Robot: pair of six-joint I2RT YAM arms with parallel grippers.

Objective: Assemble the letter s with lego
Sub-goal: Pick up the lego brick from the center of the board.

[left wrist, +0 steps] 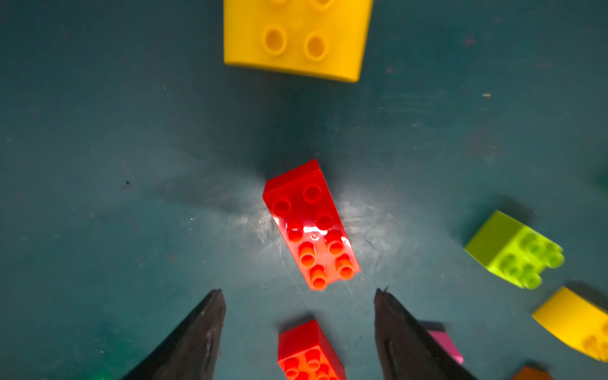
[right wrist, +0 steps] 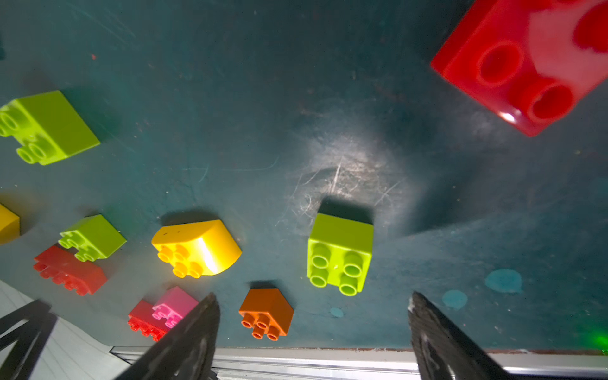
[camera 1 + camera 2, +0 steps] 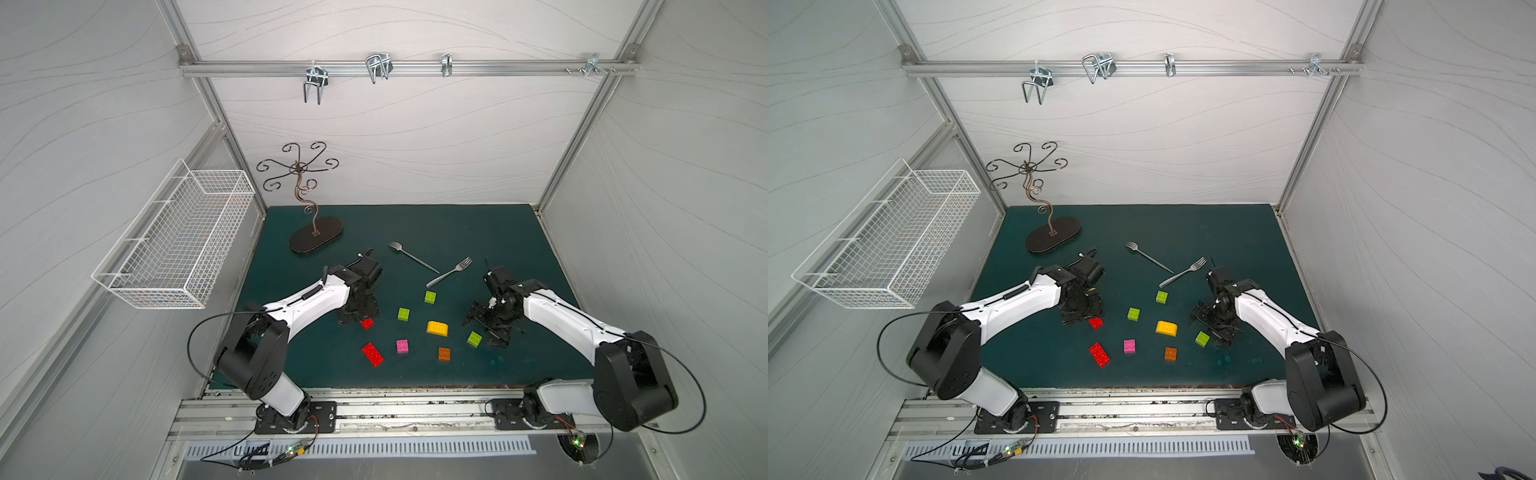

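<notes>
Hovering with the left gripper [image 1: 298,291] spread apart over a red brick [image 3: 366,323], nothing clamped. Lying loose on the green mat [image 3: 457,232] alongside: long red brick [image 3: 372,354], pink brick [image 3: 402,345], yellow brick [image 3: 437,328], orange brick [image 3: 444,353], none joined. Likely light, stiff, slick; best pinched across flat side walls. Rightmost, right gripper [image 2: 315,299] spread, empty, beside a lime brick [image 3: 474,338].
</notes>
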